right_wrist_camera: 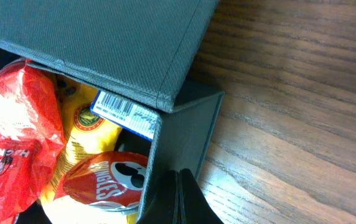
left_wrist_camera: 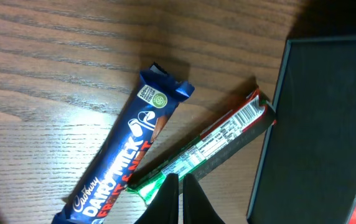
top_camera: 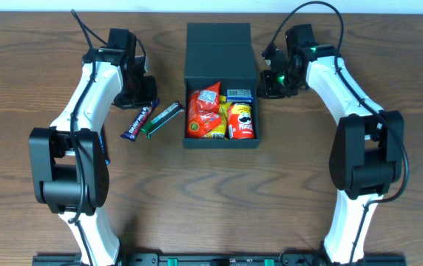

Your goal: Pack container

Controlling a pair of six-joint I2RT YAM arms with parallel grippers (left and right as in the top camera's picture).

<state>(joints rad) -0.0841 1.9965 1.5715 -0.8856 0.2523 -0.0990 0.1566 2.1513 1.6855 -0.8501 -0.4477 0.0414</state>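
Note:
The dark teal container (top_camera: 220, 142) sits at the table's middle, its lid (top_camera: 219, 48) open behind it. Inside lie a red snack bag (top_camera: 202, 109), a yellow pack, a blue pack (top_camera: 239, 94) and a red Pringles can (top_camera: 242, 121). A blue Cadbury Dairy Milk bar (top_camera: 138, 121) and a green bar (top_camera: 161, 118) lie left of the container. My left gripper (left_wrist_camera: 181, 186) is shut and empty, just above the green bar's (left_wrist_camera: 209, 146) end, beside the blue bar (left_wrist_camera: 125, 152). My right gripper (right_wrist_camera: 178, 186) is shut and empty at the container's right wall (right_wrist_camera: 181, 143), beside the can (right_wrist_camera: 106, 180).
The wooden table (top_camera: 308, 185) surrounds everything. Both arm bases stand at the front edge. Cables loop behind each wrist at the back.

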